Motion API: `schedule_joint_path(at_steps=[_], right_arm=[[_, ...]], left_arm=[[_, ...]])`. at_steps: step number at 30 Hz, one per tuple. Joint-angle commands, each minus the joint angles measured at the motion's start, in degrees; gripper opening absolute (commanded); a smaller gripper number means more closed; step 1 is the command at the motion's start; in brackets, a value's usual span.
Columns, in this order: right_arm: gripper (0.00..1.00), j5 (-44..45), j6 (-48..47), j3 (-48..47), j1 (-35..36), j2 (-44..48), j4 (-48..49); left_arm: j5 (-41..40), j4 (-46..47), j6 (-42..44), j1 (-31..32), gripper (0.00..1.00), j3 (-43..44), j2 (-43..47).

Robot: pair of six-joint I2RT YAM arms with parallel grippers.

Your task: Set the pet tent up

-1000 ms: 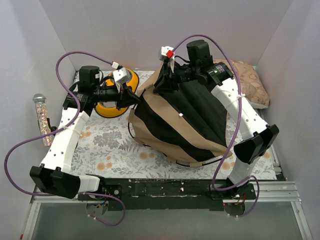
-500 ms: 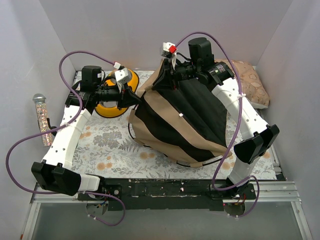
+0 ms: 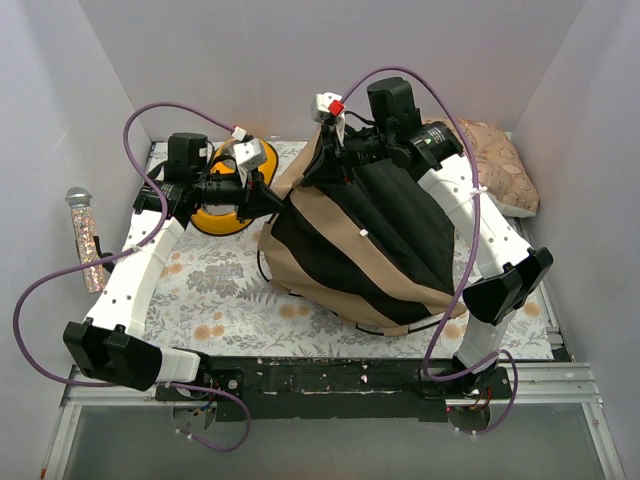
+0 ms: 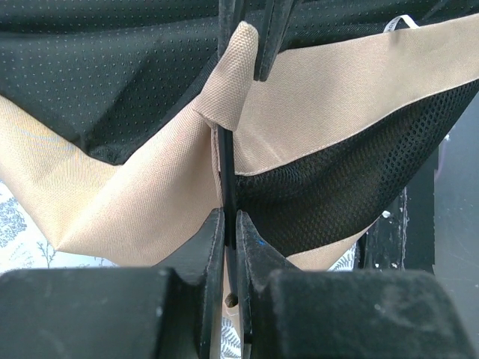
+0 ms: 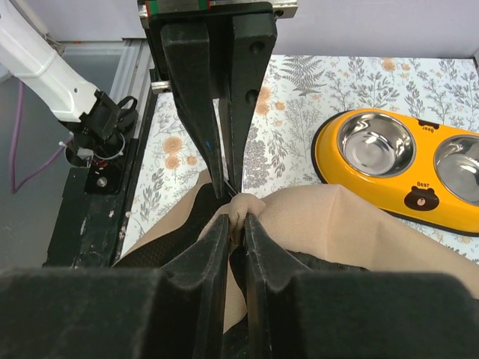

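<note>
- Tan and black pet tent (image 3: 360, 250) heaped in the middle of a floral mat (image 3: 200, 290), between the two arms, with its peak leaning toward the far side
- Left gripper (image 4: 230, 221) clamped tight on a thin black pole (image 4: 227, 172) at the tent's left edge, where a sleeve of tan fabric wraps the pole
- Right gripper (image 5: 238, 224) at the tent's far peak, fingers drawn close and pinching a fold of tan fabric
- Yellow double bowl (image 3: 222, 215) just left of the tent, partly hidden behind the left gripper
- Patterned cushion (image 3: 500, 165) in the far right corner
</note>
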State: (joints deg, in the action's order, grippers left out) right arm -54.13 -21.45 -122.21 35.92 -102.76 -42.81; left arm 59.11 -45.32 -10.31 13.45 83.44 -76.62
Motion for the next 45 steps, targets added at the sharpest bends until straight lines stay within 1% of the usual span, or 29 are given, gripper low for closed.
schedule_joint_path(at_steps=[1, 4, 7, 11, 14, 16, 17, 18, 19, 20, 21, 22, 23, 26, 29, 31, 32, 33, 34, 36, 39, 41, 45], right_arm=[[0.19, 0.7, -2.3, -0.2, 1.5, -0.8, -5.1], [0.20, 1.4, -2.9, 1.1, 1.5, -0.2, -5.8], [0.24, 1.7, -2.2, 2.0, 1.5, -0.3, -5.4], [0.27, 2.2, -2.3, 1.4, 1.5, -1.5, -6.6], [0.29, 2.0, -1.2, 0.9, 1.5, -1.1, -5.6], [0.30, 2.1, -0.8, 0.9, 1.5, -0.6, -4.9], [0.27, 2.1, -0.4, 0.9, 1.3, -0.3, -4.6], [0.22, 2.1, -0.1, 1.4, 1.3, 0.2, -4.0], [0.17, 2.4, 0.8, 1.9, 1.1, 1.0, -2.7], [0.12, 2.5, 1.6, 2.6, 0.7, 1.8, -1.3], [0.06, 3.1, 2.5, 3.6, 0.4, 2.3, 0.1], [0.01, 3.8, 3.4, 4.3, 0.0, 2.9, 1.7], [0.01, 4.5, 4.4, 4.9, -0.5, 3.4, 3.2], [0.01, 6.0, 6.9, 5.6, -2.0, 4.5, 8.6], [0.01, 6.2, 11.2, 6.6, -3.3, 5.8, 15.7], [0.01, 6.0, 13.6, 6.7, -3.8, 6.3, 19.8], [0.01, 6.1, 14.8, 6.6, -4.1, 6.3, 21.9], [0.01, 6.0, 16.0, 6.3, -4.3, 6.3, 23.5], [0.01, 6.0, 16.7, 5.8, -4.5, 6.3, 24.9], [0.01, 5.9, 19.1, 5.5, -4.7, 6.3, 28.3], [0.01, 5.9, 22.9, 5.6, -4.8, 6.5, 33.6], [0.01, 5.6, 26.0, 5.0, -4.9, 6.3, 36.1], [0.01, 4.6, 29.9, 4.2, -4.9, 5.7, 40.5]], left_arm=[[-1.2, -5.4, 0.9, 1.8, 0.00, 0.0, -0.6], [-1.1, -5.0, 0.6, 1.8, 0.00, 0.1, 0.5], [-0.1, -4.2, -0.1, 1.8, 0.00, 0.6, 0.7], [0.2, -3.8, -0.7, 1.8, 0.00, 1.5, 0.7], [-0.6, -2.7, -1.9, 1.9, 0.00, 1.6, 0.7], [-1.2, -1.4, -3.9, 1.9, 0.00, 1.4, 0.4], [-1.4, -1.0, -4.6, 1.8, 0.00, 1.4, 0.4], [-1.7, -0.5, -5.6, 1.8, 0.04, 1.4, 0.5], [-2.0, 0.2, -6.9, 1.8, 0.12, 1.0, 0.6], [-2.6, 1.4, -8.2, 1.8, 0.20, 0.8, 0.9], [-3.1, 2.4, -9.5, 1.8, 0.32, 0.3, 1.4], [-3.6, 3.2, -10.6, 1.7, 0.41, -0.1, 1.8], [-4.2, 4.5, -11.9, 1.4, 0.48, -0.6, 2.4], [-6.1, 11.1, -18.2, -0.6, 0.64, -2.4, 4.9], [-5.2, 23.0, -29.7, -6.6, 0.75, -4.5, 8.4], [-3.1, 31.7, -38.2, -11.6, 0.78, -5.8, 9.7], [-1.7, 33.3, -39.9, -13.3, 0.79, -6.0, 9.8], [0.0, 33.1, -39.6, -15.9, 0.79, -5.8, 9.9], [0.9, 31.1, -37.6, -16.8, 0.79, -5.5, 9.9], [2.0, 26.7, -34.3, -17.6, 0.80, -6.3, 10.4], [7.2, 22.7, -30.3, -17.8, 0.79, -10.4, 12.4], [10.0, 22.7, -29.5, -17.8, 0.80, -13.0, 13.9], [13.0, 21.8, -27.9, -17.8, 0.79, -13.7, 15.8]])
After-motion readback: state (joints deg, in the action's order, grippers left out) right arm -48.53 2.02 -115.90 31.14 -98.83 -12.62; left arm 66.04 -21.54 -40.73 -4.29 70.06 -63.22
